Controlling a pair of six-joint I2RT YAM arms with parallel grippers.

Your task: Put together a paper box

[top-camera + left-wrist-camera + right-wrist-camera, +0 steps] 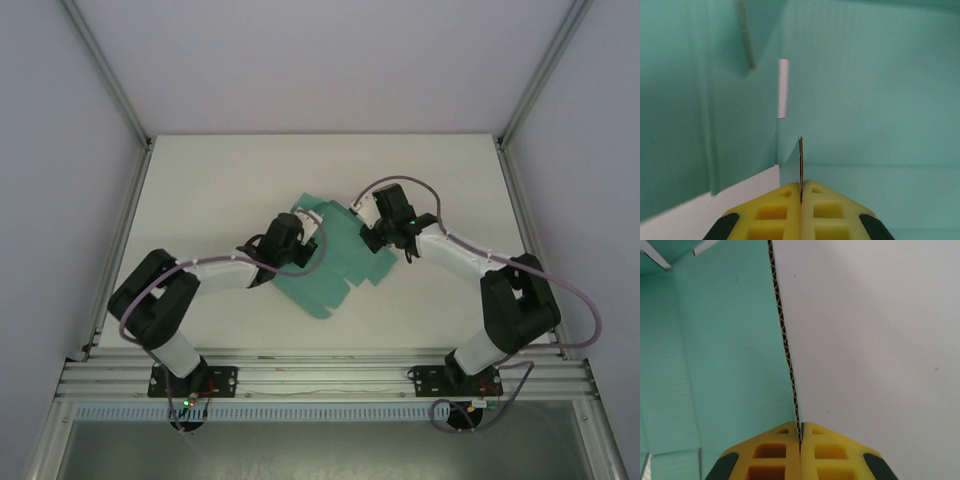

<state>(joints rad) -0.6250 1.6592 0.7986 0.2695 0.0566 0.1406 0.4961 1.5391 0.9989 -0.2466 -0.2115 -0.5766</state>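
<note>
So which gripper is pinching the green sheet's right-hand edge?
The right gripper, on the right-hand arm: it is shut on the right edge of the paper box, whereas the left gripper pinches its left side.

place: robot lab cell | evidence: white table [220, 190], aluminium frame [320, 372], blank walls [320, 60]

a white counter [220, 190] carries the paper box [335, 265], a partly folded teal-green die-cut card sheet with notched flaps, lying askew near the middle. the left gripper [310, 232], on a black-and-white arm reaching in from the lower left, meets the sheet's upper-left edge. the right gripper [367, 228], on the arm from the lower right, meets its upper-right edge. a purple-grey cable [575, 290] loops along the right arm. a ribbed aluminium rail [320, 380] holds both bases at the near edge.
</note>
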